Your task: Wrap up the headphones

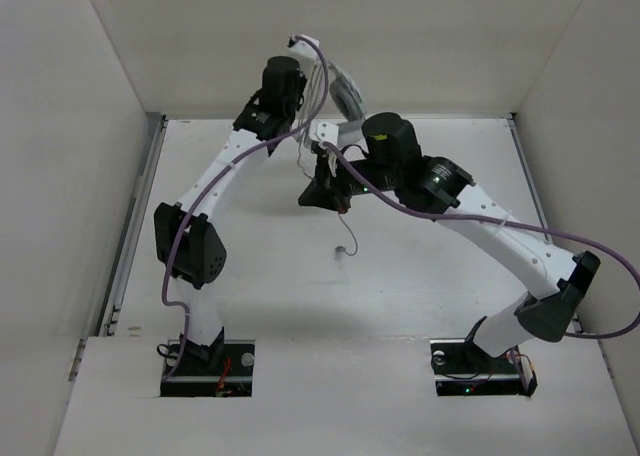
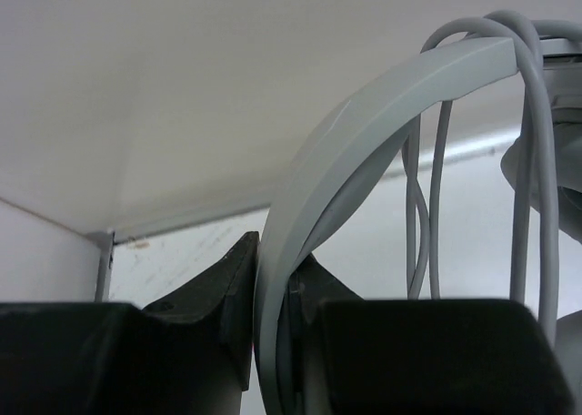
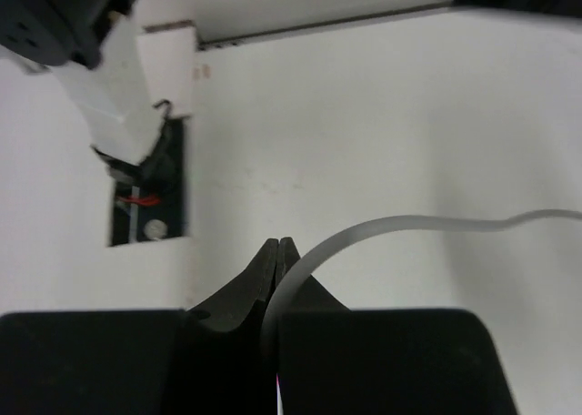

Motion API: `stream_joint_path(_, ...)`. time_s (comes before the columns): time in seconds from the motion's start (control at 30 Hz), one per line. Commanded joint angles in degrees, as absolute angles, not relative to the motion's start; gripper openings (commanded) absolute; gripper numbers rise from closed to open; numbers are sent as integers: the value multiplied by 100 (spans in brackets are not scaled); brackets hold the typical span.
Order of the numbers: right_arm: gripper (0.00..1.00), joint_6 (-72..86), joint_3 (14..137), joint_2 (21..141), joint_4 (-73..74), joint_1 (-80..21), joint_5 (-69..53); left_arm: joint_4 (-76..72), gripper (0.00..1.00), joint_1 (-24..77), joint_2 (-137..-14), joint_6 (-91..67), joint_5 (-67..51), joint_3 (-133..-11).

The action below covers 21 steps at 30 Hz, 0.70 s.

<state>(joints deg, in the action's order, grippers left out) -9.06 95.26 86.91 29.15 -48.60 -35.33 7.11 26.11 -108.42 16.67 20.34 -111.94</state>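
My left jaws are clamped tight on the headband [image 2: 291, 224] of the headphones [image 1: 347, 94], holding them up above the far end of the counter [image 1: 450, 266]. My right jaws, just beside them, are pinched shut on the thin grey cable [image 3: 391, 224], whose loops hang over the headband.

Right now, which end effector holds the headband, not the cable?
The left end effector: it grips the flat grey headband. The right end effector pinches only the thin cable.

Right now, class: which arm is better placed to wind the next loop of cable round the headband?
Right, probably. The right tool pinches the cable; the left tool is clamped on the headband, so it seems to be the holder.
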Motion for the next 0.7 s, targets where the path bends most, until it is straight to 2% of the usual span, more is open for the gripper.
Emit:
stream_joint_path(0.0,2,-2292,9975,8464,3858,-4716,-2437,8,1,2842,-9941,2029,2136,-10698)
stream_joint_path(0.2,3,-3154,10424,8446,4183,-4004,-1390,492,1,2993,-9546,2127,1978,-9933)
stream_joint_path(0.37,3,-3769,10249,8315,4087,-3529,-599,1045,1,2975,-9159,2031,1688,-9607)
stream_joint_path(0.5,3,-4244,9836,8279,3429,-3274,324,1581,1,2984,-8860,1899,1319,-9519)
stream_joint_path(0.67,2,-4272,9721,8393,2629,-3186,782,2073,0,3063,-8675,1741,775,-9483)
